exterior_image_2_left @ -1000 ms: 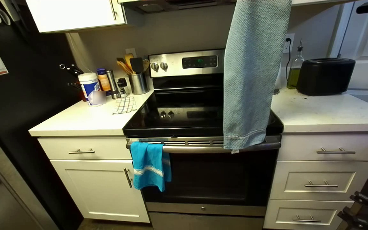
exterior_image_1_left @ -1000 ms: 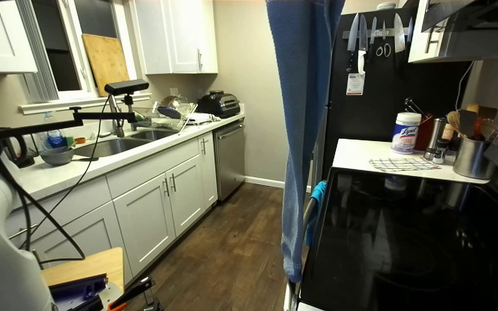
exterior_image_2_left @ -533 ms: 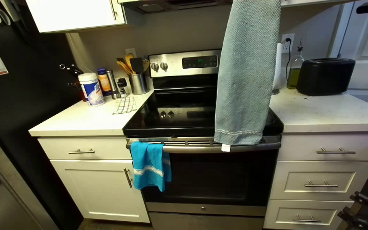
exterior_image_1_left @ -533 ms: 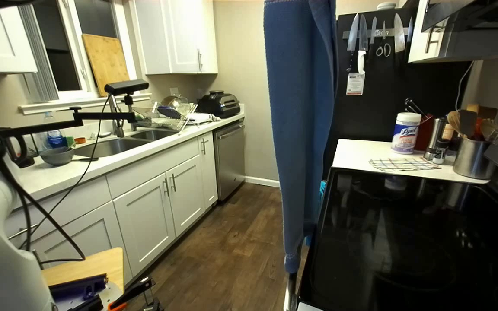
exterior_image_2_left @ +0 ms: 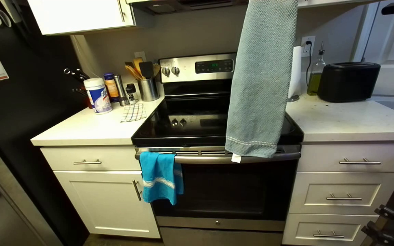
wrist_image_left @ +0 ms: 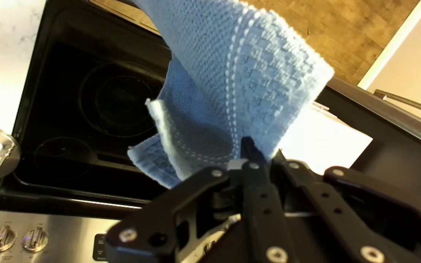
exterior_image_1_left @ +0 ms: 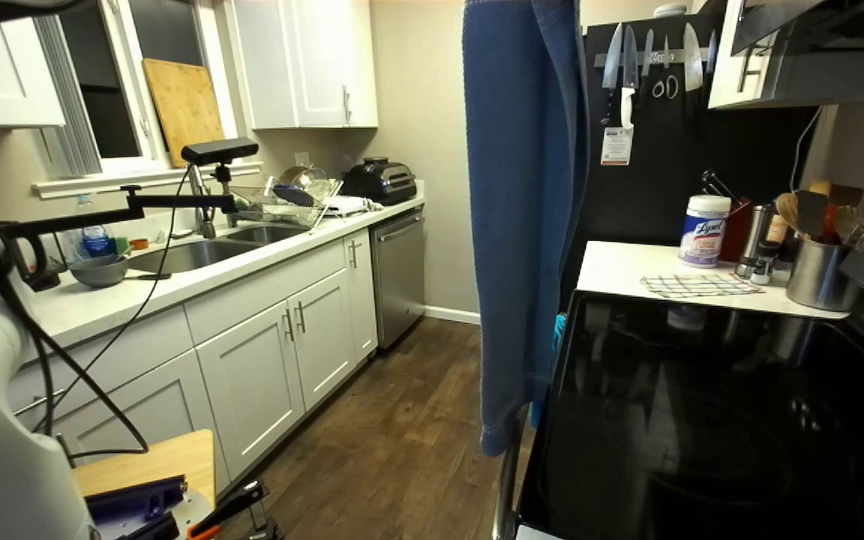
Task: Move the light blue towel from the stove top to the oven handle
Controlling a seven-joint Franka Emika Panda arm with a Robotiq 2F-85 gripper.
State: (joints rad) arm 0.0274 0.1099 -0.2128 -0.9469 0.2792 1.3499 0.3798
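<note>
The light blue towel hangs lengthwise from above in both exterior views (exterior_image_1_left: 526,225) (exterior_image_2_left: 262,82). In the wrist view my gripper (wrist_image_left: 261,150) is shut on the towel (wrist_image_left: 203,73) near a stitched end. The gripper is out of frame in both exterior views. The towel's lower end, with a white tag, hangs in front of the stove at about the height of the oven handle (exterior_image_2_left: 200,160) and hides part of it. The handle also shows in an exterior view (exterior_image_1_left: 505,487); I cannot tell whether they touch. The black stove top (exterior_image_1_left: 672,442) lies behind the towel.
A bright blue cloth (exterior_image_2_left: 161,177) hangs on the handle's far end. Counters flank the stove, with a wipes canister (exterior_image_2_left: 97,95), a utensil pot (exterior_image_2_left: 148,89), a paper roll (exterior_image_2_left: 295,71), an oil bottle (exterior_image_2_left: 316,75) and a toaster (exterior_image_2_left: 349,82). A range hood (exterior_image_2_left: 190,5) is above.
The towel has shifted along the stove front toward the bright blue cloth. Its lower end has risen a little and turned. The grip on it appears kept.
</note>
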